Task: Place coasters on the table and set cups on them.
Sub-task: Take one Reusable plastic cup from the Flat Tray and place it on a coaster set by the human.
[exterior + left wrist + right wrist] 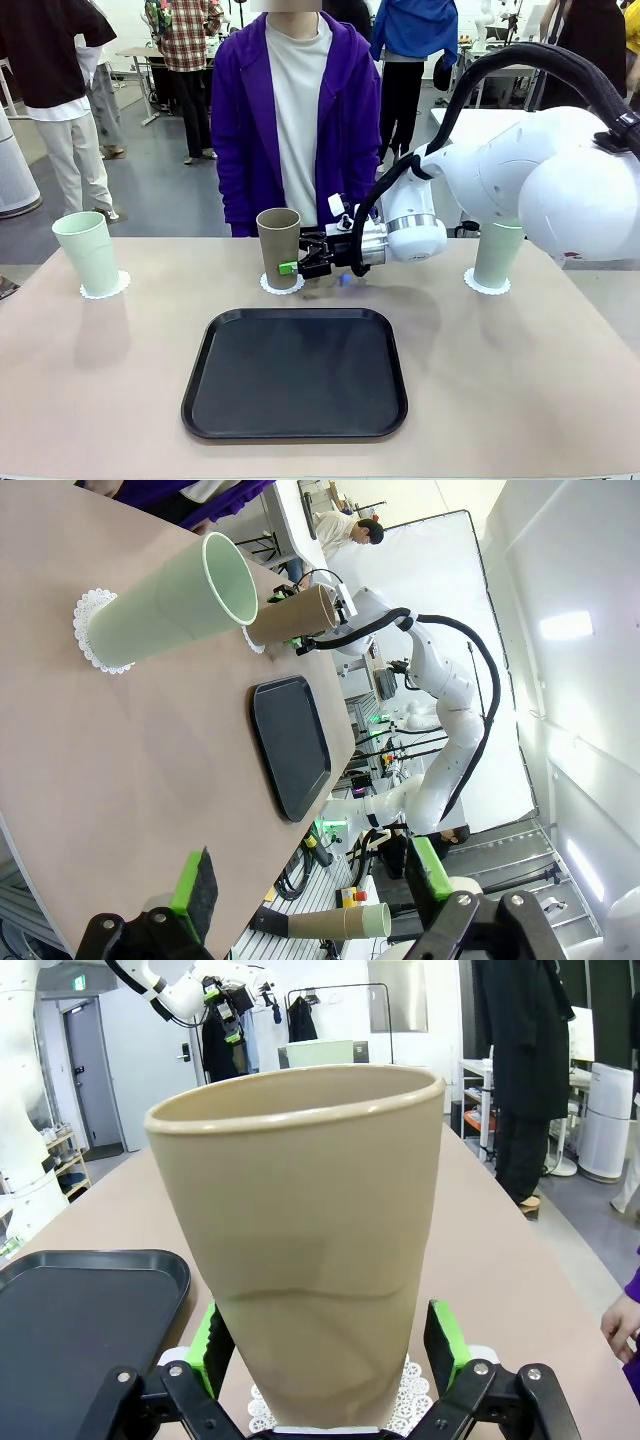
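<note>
A tan cup (pixel 278 245) stands upright on a white scalloped coaster (pixel 282 285) at the far middle of the table (pixel 100 380). My right gripper (pixel 295 260) reaches in from the right at its lower part. In the right wrist view the tan cup (pixel 300 1240) sits between the green pads (pixel 445 1345), with a small gap on one side; the gripper (pixel 328 1345) is open. Two mint cups (pixel 88 252) (pixel 497 252) stand on coasters (pixel 105 288) (pixel 487 283) at far left and far right. My left gripper (pixel 312 875) is open and empty, off the table's left end.
A black tray (pixel 295 375) lies empty in the near middle of the table. A person in a purple hoodie (pixel 290 120) stands at the far edge behind the tan cup, one hand (pixel 622 1325) near the table edge. Other people stand farther back.
</note>
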### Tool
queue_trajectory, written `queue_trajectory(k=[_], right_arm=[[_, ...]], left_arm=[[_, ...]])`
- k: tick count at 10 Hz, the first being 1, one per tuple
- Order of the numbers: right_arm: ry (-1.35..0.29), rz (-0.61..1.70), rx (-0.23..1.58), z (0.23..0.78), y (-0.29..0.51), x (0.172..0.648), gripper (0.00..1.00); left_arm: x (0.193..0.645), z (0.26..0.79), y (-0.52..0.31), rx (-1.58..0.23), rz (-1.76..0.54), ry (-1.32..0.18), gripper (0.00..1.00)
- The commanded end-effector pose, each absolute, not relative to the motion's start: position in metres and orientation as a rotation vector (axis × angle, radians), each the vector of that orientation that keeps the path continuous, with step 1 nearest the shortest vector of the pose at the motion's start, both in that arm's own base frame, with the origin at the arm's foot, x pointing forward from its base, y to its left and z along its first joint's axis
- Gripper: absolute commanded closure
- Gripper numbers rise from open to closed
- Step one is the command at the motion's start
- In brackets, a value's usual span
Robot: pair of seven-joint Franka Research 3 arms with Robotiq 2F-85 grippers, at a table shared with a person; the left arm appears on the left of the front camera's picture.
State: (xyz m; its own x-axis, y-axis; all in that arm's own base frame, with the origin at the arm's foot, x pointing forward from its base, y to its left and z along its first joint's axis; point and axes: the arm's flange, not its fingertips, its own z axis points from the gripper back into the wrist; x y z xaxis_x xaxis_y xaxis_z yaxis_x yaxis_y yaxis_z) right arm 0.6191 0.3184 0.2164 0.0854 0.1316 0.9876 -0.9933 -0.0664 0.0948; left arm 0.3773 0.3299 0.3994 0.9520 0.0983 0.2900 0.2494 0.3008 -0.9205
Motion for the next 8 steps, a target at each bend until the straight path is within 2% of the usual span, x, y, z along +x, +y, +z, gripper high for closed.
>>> queue_trajectory(k=[1, 2, 8], right_arm=[[-0.929, 1.287, 1.168, 0.217, 0.323, 0.627, 0.0], [-0.882, 1.3, 1.141, 0.218, 0.322, 0.626, 0.0], [-0.881, 1.308, 1.057, 0.232, 0.302, 0.622, 0.0]], left_arm=[[0.376, 0.402, 0.33, -1.264, -0.094, -0.315, 0.0], [0.376, 0.402, 0.33, -1.264, -0.094, -0.315, 0.0], [0.376, 0.402, 0.33, -1.264, -0.094, -0.315, 0.0]])
